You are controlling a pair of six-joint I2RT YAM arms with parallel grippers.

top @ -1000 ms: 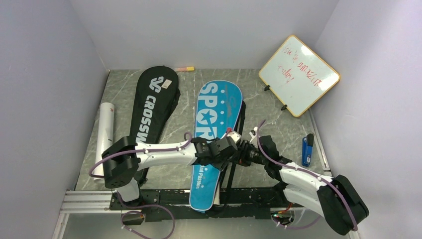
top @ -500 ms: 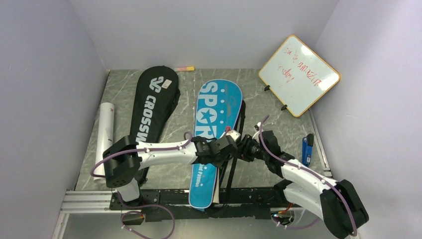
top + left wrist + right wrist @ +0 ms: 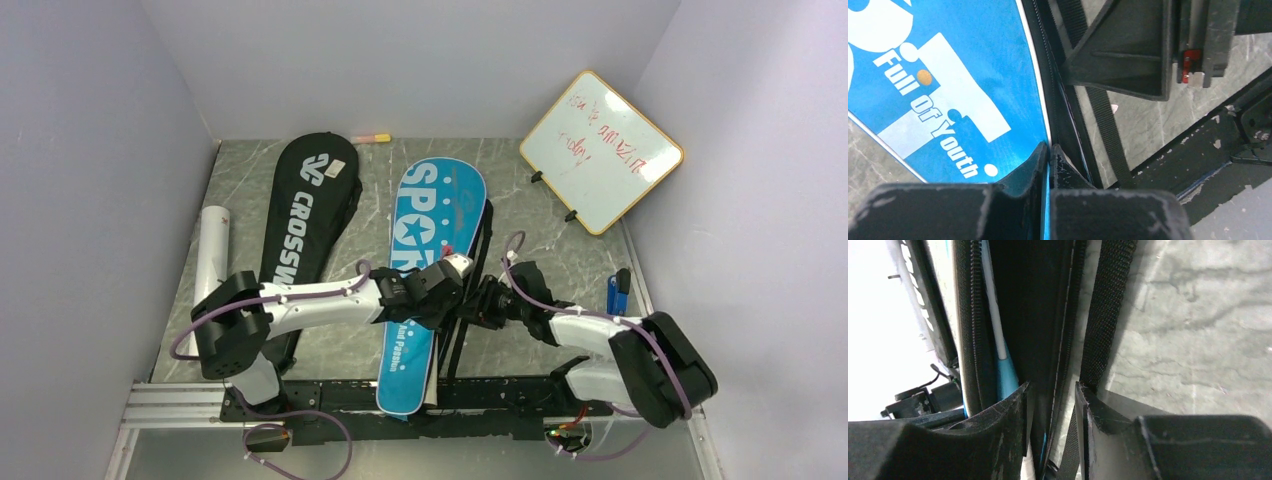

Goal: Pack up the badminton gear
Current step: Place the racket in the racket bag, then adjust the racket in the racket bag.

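The blue bag with white lettering lies mid-table, its right edge unzipped. My left gripper is shut on the edge of the bag's blue top flap, pinched between the fingertips. My right gripper sits just to its right, open, its fingers straddling the bag's black lower edge and zipper without squeezing. A light-blue racket shaft shows inside the opening. The black bag lies to the left.
A black strap of the blue bag trails over the marble table. The long white tube lies at the left wall. The orange-rimmed whiteboard leans at the back right. A blue object lies by the right edge.
My left gripper has shut on the blue bag's flap edge. The right gripper's jaws have spread wider. The right gripper moved slightly lower, and the bag's near end stayed almost in place.
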